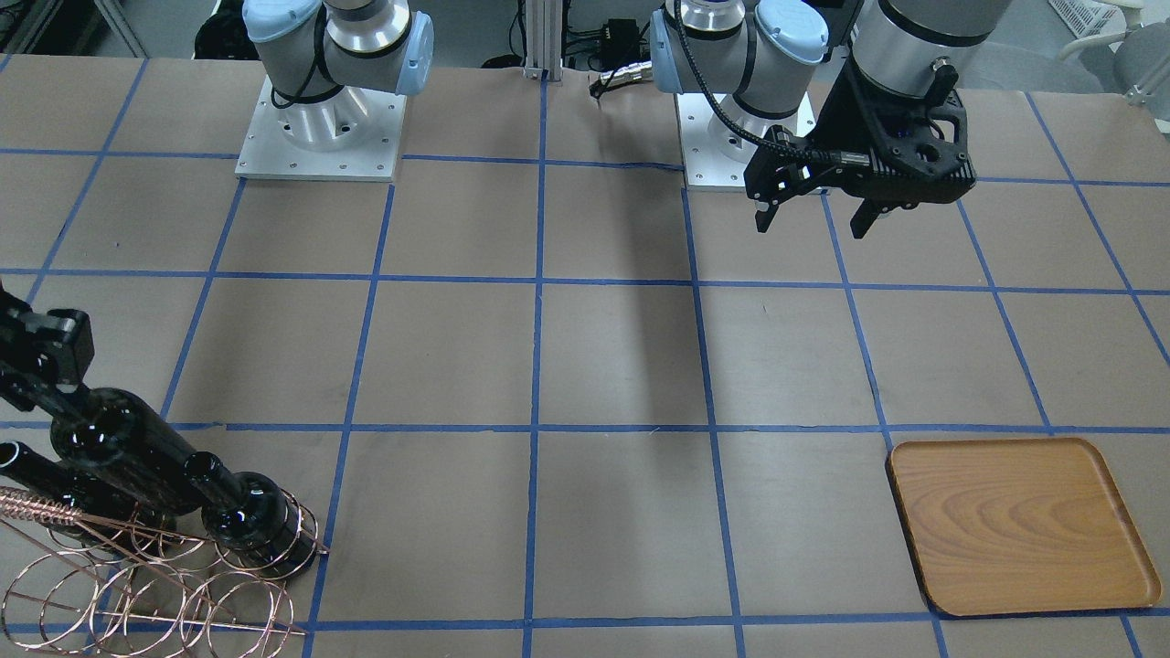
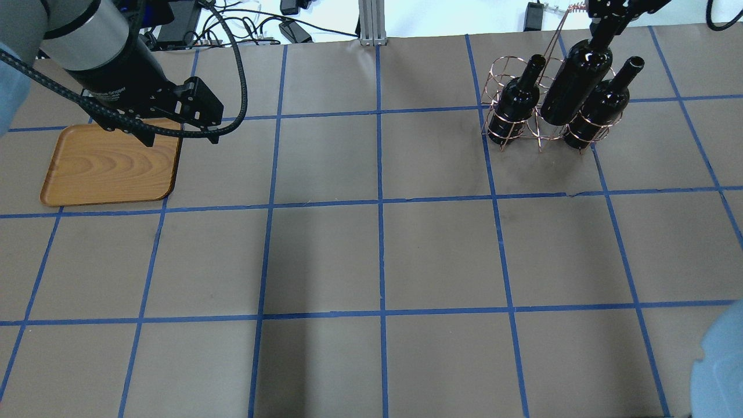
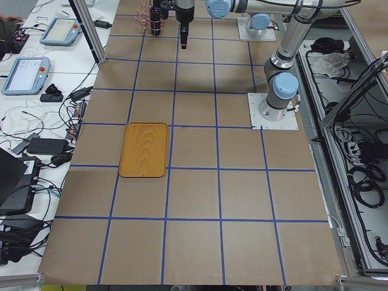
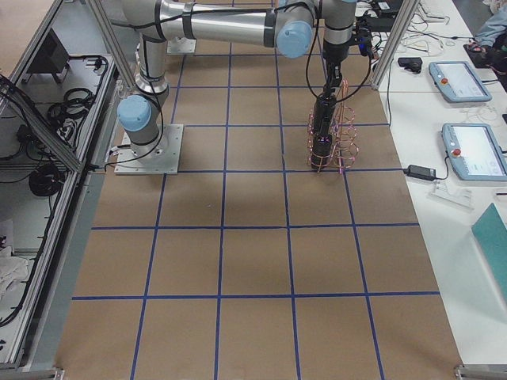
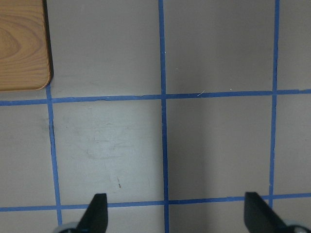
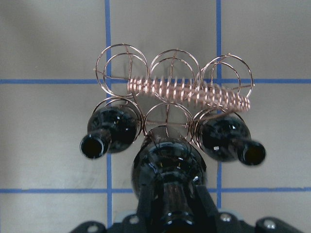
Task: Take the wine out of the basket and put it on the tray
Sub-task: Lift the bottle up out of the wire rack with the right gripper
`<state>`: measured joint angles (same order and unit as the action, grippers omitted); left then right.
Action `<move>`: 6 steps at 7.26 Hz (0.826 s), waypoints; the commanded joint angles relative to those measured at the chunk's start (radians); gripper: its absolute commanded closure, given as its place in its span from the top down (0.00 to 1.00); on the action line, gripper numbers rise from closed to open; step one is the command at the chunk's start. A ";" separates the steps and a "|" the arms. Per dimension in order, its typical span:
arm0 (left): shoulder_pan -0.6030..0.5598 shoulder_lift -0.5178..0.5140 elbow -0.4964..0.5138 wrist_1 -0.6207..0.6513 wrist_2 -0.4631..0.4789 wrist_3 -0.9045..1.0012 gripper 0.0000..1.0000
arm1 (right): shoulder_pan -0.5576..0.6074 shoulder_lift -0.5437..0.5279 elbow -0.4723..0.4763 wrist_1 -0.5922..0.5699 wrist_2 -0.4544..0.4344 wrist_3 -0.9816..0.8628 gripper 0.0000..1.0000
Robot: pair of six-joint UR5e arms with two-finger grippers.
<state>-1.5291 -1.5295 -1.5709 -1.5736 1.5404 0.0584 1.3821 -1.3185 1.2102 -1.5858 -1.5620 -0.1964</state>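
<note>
On the table (image 2: pixel 377 261), the wooden tray (image 2: pixel 110 165) lies well apart from the wire basket (image 6: pixel 189 92). The middle wine bottle (image 2: pixel 577 81) is being lifted from the basket, between two other bottles (image 2: pixel 511 107). Right tool (image 6: pixel 172 206): clamped on that bottle's neck. Left tool (image 5: pixel 177 216): spread wide, empty, above the table near the tray.

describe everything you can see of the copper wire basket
The basket is thin copper-coloured wire bent into six rings, two rows of three, with a coiled handle across the middle. It stands upright on the table, far to the robot's right. One row's rings are empty. In the other row, a black bottle fills one end ring, a second bottle the other, and a third bottle is over the middle ring, its neck between the right gripper's jaws; whether its base has cleared the ring is unclear.
</note>
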 commanded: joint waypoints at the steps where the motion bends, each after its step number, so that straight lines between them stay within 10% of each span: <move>1: 0.001 0.000 0.000 0.007 0.003 -0.002 1.00 | 0.012 -0.115 0.024 0.181 -0.035 0.018 0.01; 6: 0.116 -0.001 0.005 0.004 0.003 0.001 1.00 | 0.338 -0.275 0.362 0.158 -0.015 0.410 0.00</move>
<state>-1.4601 -1.5307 -1.5673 -1.5685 1.5452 0.0585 1.6091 -1.5786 1.5179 -1.4080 -1.5804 0.0858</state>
